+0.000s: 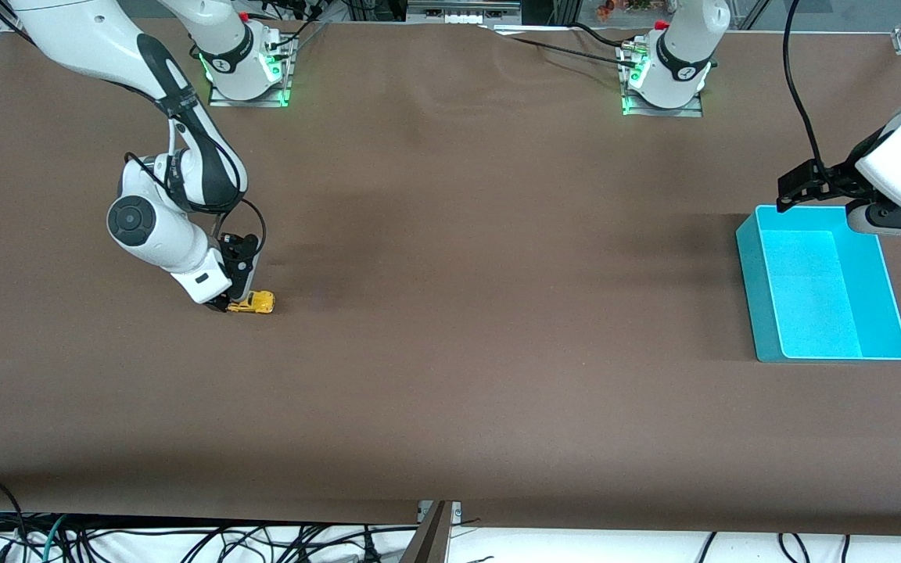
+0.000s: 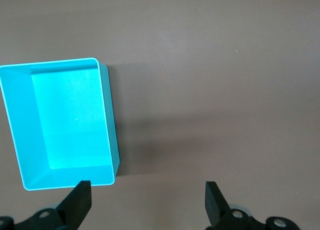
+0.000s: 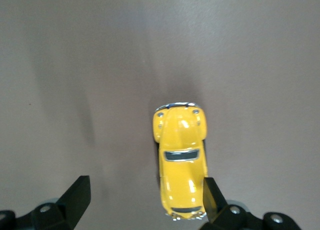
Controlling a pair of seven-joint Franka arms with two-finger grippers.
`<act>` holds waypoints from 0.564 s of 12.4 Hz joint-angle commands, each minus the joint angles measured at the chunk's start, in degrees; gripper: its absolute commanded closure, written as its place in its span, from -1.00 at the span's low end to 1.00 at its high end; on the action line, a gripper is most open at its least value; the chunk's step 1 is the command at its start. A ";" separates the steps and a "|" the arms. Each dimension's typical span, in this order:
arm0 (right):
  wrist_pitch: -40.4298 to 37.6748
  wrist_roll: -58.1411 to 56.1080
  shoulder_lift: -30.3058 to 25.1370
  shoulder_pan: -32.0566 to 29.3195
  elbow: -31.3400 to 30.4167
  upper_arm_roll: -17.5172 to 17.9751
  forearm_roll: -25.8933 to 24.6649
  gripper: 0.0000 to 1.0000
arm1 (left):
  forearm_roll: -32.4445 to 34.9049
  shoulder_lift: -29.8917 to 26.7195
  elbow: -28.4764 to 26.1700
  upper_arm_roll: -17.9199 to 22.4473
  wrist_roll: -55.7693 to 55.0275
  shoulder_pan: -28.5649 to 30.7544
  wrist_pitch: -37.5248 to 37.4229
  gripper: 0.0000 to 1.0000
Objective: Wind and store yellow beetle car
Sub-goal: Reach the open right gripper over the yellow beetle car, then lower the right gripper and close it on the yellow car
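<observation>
The yellow beetle car [image 1: 254, 302] sits on its wheels on the brown tabletop, toward my right arm's end, well in from every edge, unstored.

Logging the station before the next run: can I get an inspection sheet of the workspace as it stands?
Surface: brown table, bare apart from the two items below.
Job's things: yellow beetle car on the table toward the right arm's end; cyan bin empty, toward the left arm's end.
Clutter: nothing seen.
Grippers: right gripper open, low at the car, one finger just above its side; left gripper open, waiting by the bin's edge.
Cables: black cable hangs to the left arm; loose cables under the table's near edge.
Surroundings: arm bases lit green.
</observation>
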 commanded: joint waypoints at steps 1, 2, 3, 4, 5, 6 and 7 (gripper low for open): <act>1.04 -2.81 1.43 -0.57 1.45 0.41 0.96 -0.98 | -0.54 0.85 1.95 -0.18 0.37 0.27 -1.33 -1.00; 1.91 -2.90 2.05 -0.48 1.89 0.41 0.96 -0.98 | -0.63 0.85 1.86 -0.18 0.37 0.27 -1.33 -1.00; 2.62 -2.90 2.92 -0.48 2.24 0.41 0.96 -0.98 | -0.54 0.85 1.95 -0.18 0.37 0.27 -1.33 -1.00; 3.41 -2.90 3.89 -0.48 2.77 0.41 0.96 -0.98 | -0.54 0.85 1.86 -0.18 0.37 0.27 -1.33 -1.00; 4.37 -3.34 4.51 -0.57 2.86 0.33 0.96 -0.94 | -0.63 0.85 1.86 -0.18 0.37 0.27 -1.33 -1.00; 4.64 -3.43 4.60 -0.48 2.86 0.33 1.05 -0.78 | -0.63 0.85 1.95 -0.18 0.37 0.27 -1.33 -1.00; 4.64 -3.43 4.60 -0.48 2.86 0.33 0.96 -0.57 | -0.63 0.85 1.86 -0.18 0.37 0.27 -1.33 -1.00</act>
